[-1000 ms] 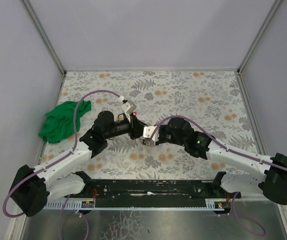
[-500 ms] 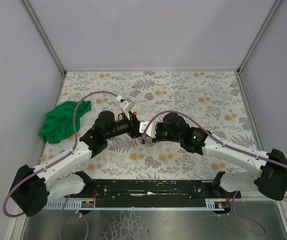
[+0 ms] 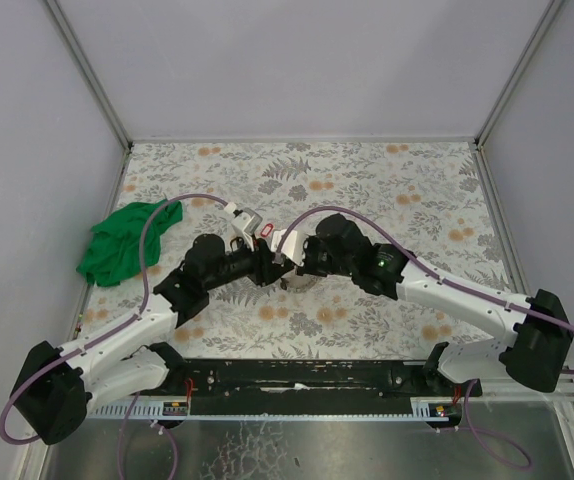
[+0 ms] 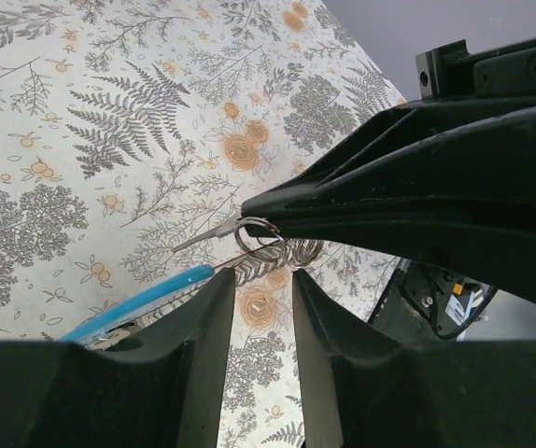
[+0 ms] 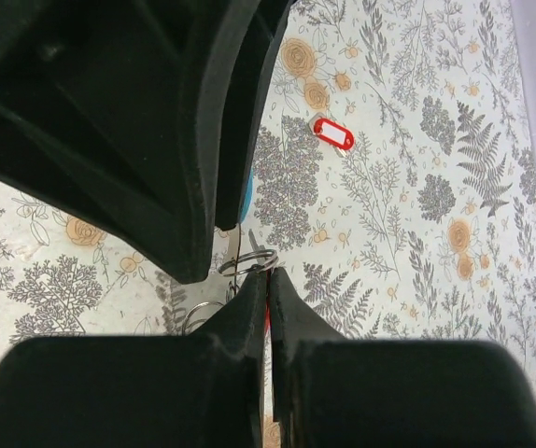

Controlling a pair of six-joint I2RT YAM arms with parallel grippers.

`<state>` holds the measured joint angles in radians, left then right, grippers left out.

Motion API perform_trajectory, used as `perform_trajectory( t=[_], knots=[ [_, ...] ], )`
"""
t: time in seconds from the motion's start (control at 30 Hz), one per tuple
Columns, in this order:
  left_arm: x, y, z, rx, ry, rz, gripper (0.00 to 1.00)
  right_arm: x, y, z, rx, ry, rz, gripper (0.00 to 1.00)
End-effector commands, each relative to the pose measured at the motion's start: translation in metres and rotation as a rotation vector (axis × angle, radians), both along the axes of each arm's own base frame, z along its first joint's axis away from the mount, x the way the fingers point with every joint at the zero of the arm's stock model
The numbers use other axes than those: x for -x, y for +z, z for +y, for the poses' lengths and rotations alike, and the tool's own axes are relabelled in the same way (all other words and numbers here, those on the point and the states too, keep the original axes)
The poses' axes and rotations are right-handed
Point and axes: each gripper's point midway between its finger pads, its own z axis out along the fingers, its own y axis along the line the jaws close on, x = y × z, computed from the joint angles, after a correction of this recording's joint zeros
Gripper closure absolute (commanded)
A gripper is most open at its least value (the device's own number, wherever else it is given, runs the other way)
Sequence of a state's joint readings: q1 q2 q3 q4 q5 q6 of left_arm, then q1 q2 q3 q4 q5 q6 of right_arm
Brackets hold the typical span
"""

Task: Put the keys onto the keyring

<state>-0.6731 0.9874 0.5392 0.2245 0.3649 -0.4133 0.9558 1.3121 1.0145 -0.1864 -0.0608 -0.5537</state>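
Now the two arms meet over the middle of the table [image 3: 407,190], and the work is fine threading, so we go slowly. Our right gripper [image 5: 268,278] is closed, and as far as we can judge it pinches a small split ring [image 5: 249,259] at its very tips. Our left gripper [image 4: 261,282] has its fingers apart, with bare table showing between them and nothing in the gap. The keyring [image 4: 147,303] shows only as its light-blue arc, lying low just left of those fingers with its end near the pinched ring. We cannot tell whether the left finger touches it. A red key [image 5: 333,133] tag lies loose on the table just beyond the meeting point, and a green cloth [image 3: 125,243] sits well apart at the left.

To do this well, we judge that the left gripper needs a firm hold on the keyring close to the arc's end, so that end cannot swing. Then we bring the split ring to it, keeping the pinch tight and the ring square to the arc. The fingers of both arms are crowded, so we move one arm at a time and trust the wrist views, since the top view hides the contact
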Motion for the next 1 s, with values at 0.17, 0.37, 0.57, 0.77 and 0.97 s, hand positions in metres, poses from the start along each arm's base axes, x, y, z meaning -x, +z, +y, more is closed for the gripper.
perform_trajectory(
  t=[0.17, 0.37, 0.57, 0.77, 0.97],
  knots=[
    [-0.010, 0.014, -0.004, -0.003, 0.003, -0.141, 0.66, -0.004, 0.029, 0.013, -0.063, -0.032, 0.004, 1.00],
    [-0.014, 0.009, -0.013, -0.033, 0.018, -0.159, 0.65, -0.002, 0.029, 0.016, -0.061, -0.040, 0.046, 1.00],
    [-0.026, 0.002, -0.007, -0.080, 0.092, -0.197, 0.75, 0.009, 0.029, 0.019, -0.067, -0.004, 0.086, 1.00],
    [-0.024, 0.003, -0.014, -0.086, 0.035, -0.266, 0.99, 0.015, 0.025, 0.015, -0.065, 0.010, 0.093, 1.00],
    [-0.026, -0.002, -0.005, -0.030, 0.108, -0.256, 1.00, 0.013, 0.012, -0.001, -0.049, -0.015, 0.034, 1.00]
  ],
)
